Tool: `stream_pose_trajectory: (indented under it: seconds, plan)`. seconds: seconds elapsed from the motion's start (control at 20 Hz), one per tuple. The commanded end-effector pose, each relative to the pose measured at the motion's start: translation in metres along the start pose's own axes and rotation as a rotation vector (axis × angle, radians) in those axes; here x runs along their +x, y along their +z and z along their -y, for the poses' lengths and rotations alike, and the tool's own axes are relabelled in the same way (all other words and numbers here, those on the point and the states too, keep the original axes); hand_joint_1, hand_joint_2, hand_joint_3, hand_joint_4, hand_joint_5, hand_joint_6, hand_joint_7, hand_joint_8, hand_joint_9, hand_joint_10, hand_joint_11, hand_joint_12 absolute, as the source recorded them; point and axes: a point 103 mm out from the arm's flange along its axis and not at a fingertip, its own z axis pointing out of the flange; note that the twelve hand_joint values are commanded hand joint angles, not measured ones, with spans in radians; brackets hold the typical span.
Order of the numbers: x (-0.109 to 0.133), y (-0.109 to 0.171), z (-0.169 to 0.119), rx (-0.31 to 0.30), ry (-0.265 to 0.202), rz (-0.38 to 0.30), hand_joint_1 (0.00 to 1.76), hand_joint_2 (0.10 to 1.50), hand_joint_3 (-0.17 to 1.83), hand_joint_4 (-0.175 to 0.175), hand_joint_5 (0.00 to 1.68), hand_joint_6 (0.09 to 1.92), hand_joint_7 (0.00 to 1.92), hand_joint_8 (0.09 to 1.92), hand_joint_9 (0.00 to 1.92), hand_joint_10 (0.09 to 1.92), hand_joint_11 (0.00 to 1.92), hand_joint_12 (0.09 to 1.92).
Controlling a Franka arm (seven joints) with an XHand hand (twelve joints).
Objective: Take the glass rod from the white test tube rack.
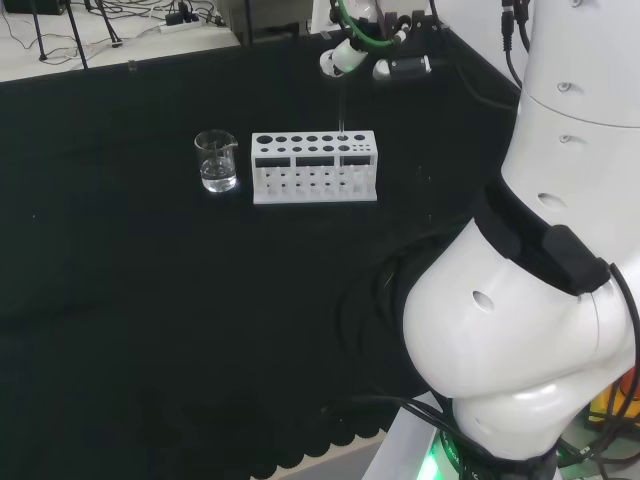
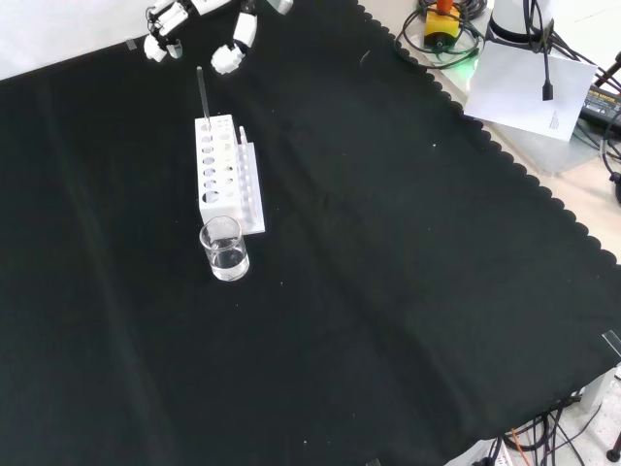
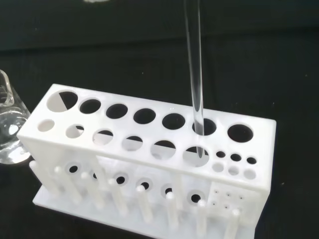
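Your glass rod (image 3: 195, 74) stood upright in a hole of the white rack (image 1: 314, 167), its tip still inside. The hand (image 2: 194, 29) hung above the rod, fingers (image 2: 227, 58) spread apart, grasping nothing. A beaker (image 2: 224, 249) stood just beside the rack on the worktop (image 2: 388, 272).

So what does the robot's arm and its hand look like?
The arm is big, smooth and glossy white, made of rounded links, with a black band round one joint and black cables hanging beside it. A green light glows at its base. The hand is white with black parts, and a green cable loops above it.
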Motion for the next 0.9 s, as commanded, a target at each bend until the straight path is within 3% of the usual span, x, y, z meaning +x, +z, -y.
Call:
stream_pose_trajectory:
  seconds: [0.05, 0.35, 0.6, 0.9]
  plan:
    - [0.002, 0.015, 0.0, -0.006, -0.008, 0.014, 0.7, 0.84, 0.61, -0.175, 0.27, 0.09, 0.54, 0.97, 0.69, 0.93, 0.26, 1.41]
    - [-0.004, 0.022, -0.002, -0.027, -0.003, -0.007, 0.73, 0.86, 0.59, -0.175, 0.5, 0.13, 0.8, 0.97, 0.89, 0.96, 0.54, 1.35]
    - [-0.005, 0.029, -0.003, -0.034, -0.008, -0.014, 0.76, 0.86, 0.58, -0.175, 0.49, 0.63, 0.95, 0.96, 1.02, 0.97, 0.67, 1.32]
    - [-0.004, 0.037, -0.01, -0.014, -0.009, -0.034, 0.78, 0.86, 0.59, -0.175, 0.51, 0.81, 1.02, 0.99, 1.1, 0.99, 0.75, 1.3]
